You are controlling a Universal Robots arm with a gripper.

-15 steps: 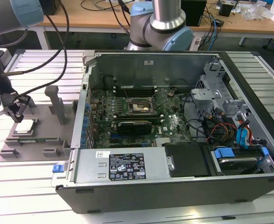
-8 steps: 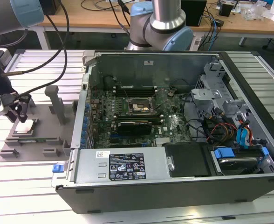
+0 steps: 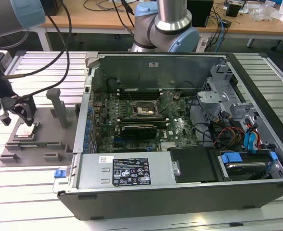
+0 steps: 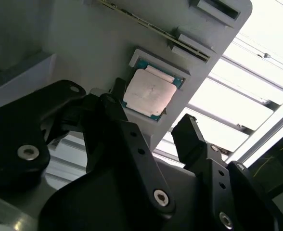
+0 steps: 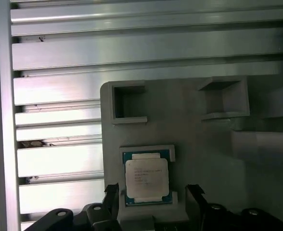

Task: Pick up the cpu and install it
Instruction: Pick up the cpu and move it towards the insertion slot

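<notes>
Exterior view high, angled down over computer case [image 3: 156, 65] and grey fixture [image 3: 47, 126], both wrist views close above the cpu [image 4: 148, 94] [image 5: 147, 179]

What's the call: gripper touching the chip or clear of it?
Apart. In the first wrist view the open gripper straddles the chip, with grey fixture showing between each fingertip and its edges.

Grey plastic fixture [image 3: 47, 126] lies flat near the tabletop's edge at the exterior view's left, upright post [image 3: 59, 108] on it, square pockets [image 5: 128, 103] in the first wrist view. Open computer case [image 3: 156, 185] sits mid slatted metal tabletop [image 3: 26, 197], motherboard [image 3: 180, 130] inside with dark socket frame [image 3: 142, 111]; blue cables [image 3: 251, 139] at the case's end on the exterior view's right. Wooden desk [image 3: 98, 19] stands behind
</notes>
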